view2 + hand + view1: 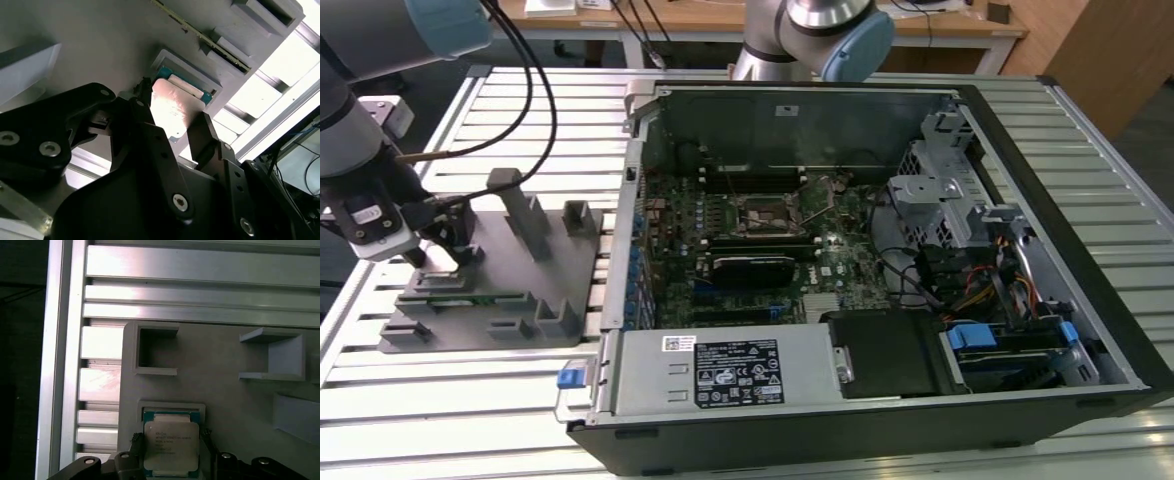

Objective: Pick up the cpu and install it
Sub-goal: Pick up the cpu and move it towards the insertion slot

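The cpu (171, 447), a small square chip with a pale silver top and a green rim, lies at its shallow pocket in the grey fixture (235, 400). In both wrist views my gripper (171, 440) straddles it, one black finger (135, 442) against each of two opposite edges, so it is shut on the cpu (172, 110). In the exterior view the gripper (434, 255) stands low over the fixture (494, 300) at that view's left. The motherboard's open socket (765, 213) lies inside the computer case (1014, 200).
Upright grey posts (520, 215) rise from the fixture just beside the gripper. A silver power supply box (720, 370) fills the case's near corner. A second arm (821, 35) stands behind the case. Slatted aluminium table (467, 400) surrounds everything.
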